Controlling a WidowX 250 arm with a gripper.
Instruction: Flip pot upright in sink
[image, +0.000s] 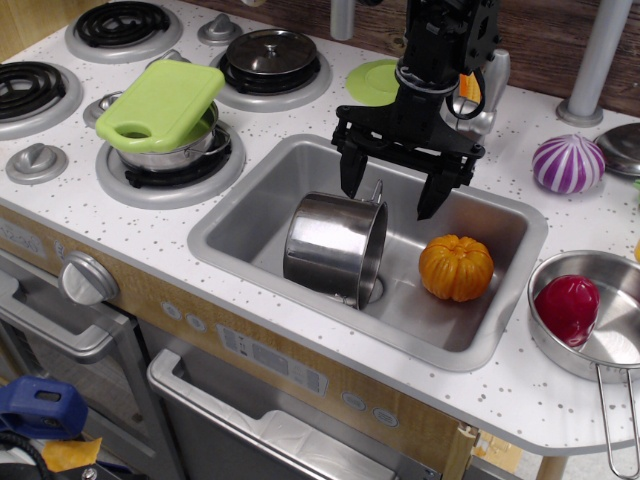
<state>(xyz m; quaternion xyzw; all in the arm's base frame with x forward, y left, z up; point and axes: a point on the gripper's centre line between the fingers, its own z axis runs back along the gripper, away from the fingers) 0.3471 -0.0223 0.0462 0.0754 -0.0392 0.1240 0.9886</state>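
The shiny steel pot (332, 242) lies on its side in the grey sink (262, 205), its open mouth facing right toward the orange pumpkin (456, 267). One thin wire handle sticks up at its rim. My gripper (391, 192) hangs open just above the pot's rim, its two black fingers spread wide, one finger (350, 175) over the pot's top edge and the other over the gap between pot and pumpkin. It holds nothing.
A green cutting board (165, 100) lies on another steel pot on the stove at left. A lidded burner (272, 52) and a green plate (375, 80) stand behind. A purple striped onion (567, 163) and a long-handled pan (600, 310) holding a red vegetable (566, 305) are at right.
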